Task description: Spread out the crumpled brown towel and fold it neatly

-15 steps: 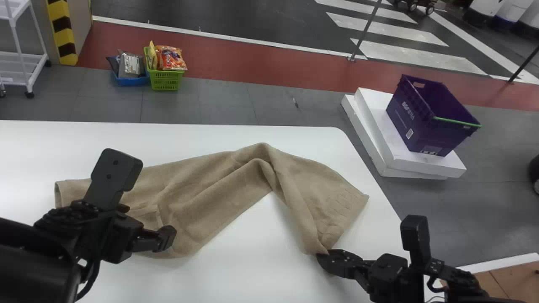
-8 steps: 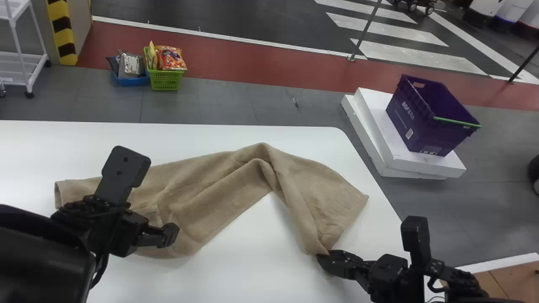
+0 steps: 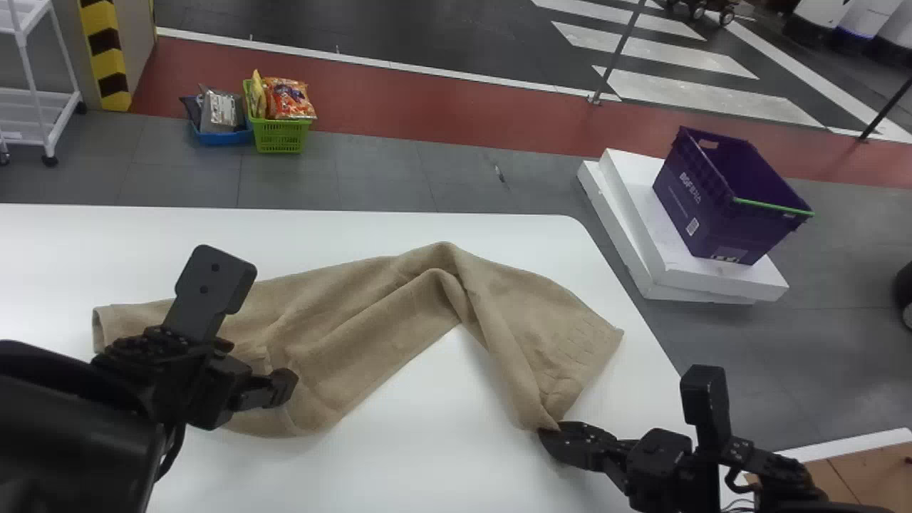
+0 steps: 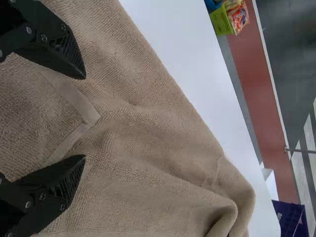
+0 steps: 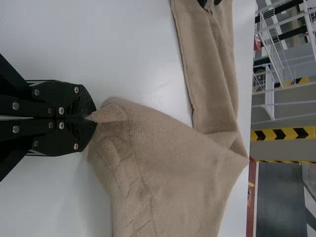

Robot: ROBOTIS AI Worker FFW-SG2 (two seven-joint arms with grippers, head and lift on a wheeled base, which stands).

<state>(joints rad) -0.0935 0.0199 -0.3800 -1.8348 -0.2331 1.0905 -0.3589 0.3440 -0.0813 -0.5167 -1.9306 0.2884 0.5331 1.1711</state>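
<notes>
White table (image 3: 427, 470) with brown towel (image 3: 385, 313), partly spread.
Right claw (image 5: 94, 118) pinches one end; left claw (image 4: 85, 117) gapes over the opposite part. Flattening the bend and creases, then folding, seem left to do.

one towel (image 3: 370, 320), two grippers (image 3: 551, 436), two baskets (image 3: 280, 137), one crate (image 3: 712, 221)

The robot has smooth black arms (image 3: 71, 427) with black cables (image 3: 171, 452), and its black fingers (image 4: 54, 37) have round silver screws (image 5: 61, 111).
</notes>
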